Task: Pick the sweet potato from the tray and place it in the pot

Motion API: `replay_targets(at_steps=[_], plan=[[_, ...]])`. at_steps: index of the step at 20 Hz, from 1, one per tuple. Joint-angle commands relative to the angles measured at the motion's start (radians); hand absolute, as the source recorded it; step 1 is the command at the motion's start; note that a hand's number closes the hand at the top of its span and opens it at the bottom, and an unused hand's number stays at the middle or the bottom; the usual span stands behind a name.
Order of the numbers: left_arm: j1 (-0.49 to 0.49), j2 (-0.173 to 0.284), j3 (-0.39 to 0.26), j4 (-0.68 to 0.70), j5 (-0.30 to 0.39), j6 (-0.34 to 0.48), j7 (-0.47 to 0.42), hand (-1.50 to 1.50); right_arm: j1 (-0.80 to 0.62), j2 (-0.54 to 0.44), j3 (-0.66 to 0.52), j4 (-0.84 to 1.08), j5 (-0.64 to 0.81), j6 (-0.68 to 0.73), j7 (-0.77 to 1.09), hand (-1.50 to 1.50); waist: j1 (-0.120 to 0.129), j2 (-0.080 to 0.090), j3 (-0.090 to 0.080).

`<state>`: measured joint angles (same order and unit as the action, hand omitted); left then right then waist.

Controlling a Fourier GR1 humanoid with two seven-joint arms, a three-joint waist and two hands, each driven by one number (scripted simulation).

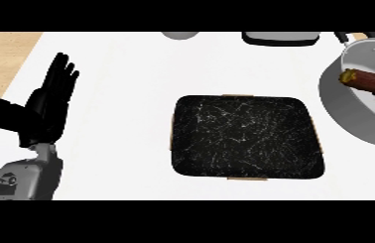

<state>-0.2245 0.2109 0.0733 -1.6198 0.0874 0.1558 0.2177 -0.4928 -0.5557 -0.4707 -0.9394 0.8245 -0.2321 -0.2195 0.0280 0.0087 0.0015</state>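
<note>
Half the pot [333, 95] is cut off, the sweet potato [359, 80] above its rim; left hand [51, 100] spread.

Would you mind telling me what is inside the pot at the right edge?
The sweet potato is above the pot, not yet inside it. The picture's edge cuts off the pot's right side, so the rest of its inside cannot be seen.

The right edge cuts off the pot [338, 95] and sweet potato [359, 79]

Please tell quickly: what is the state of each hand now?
Left hand: open, fingers straight up, resting at the left edge, holding nothing.
Right hand: not in view.
</note>
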Motion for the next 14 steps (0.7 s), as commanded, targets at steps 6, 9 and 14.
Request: replay_targets(at_steps=[6, 9, 14], plan=[[0.003, 0.005, 0.011, 0.008, 0.017, -0.029, -0.011, 0.00, -0.157, -0.067, -0.081, 0.445, -0.107, 0.113, -0.143, -1.50, 0.011, 0.005, 0.002], [-0.006, -0.019, -0.018, 0.029, -0.018, -0.012, -0.035, 0.00, -0.193, -0.032, -0.078, 0.516, -0.128, 0.151, -0.204, -1.50, 0.009, 0.007, 0.002], [0.011, -0.014, -0.006, 0.009, 0.003, -0.022, -0.013, 0.00, -0.235, -0.045, -0.219, 0.549, -0.301, 0.266, -0.330, -1.50, 0.007, 0.005, 0.003]])
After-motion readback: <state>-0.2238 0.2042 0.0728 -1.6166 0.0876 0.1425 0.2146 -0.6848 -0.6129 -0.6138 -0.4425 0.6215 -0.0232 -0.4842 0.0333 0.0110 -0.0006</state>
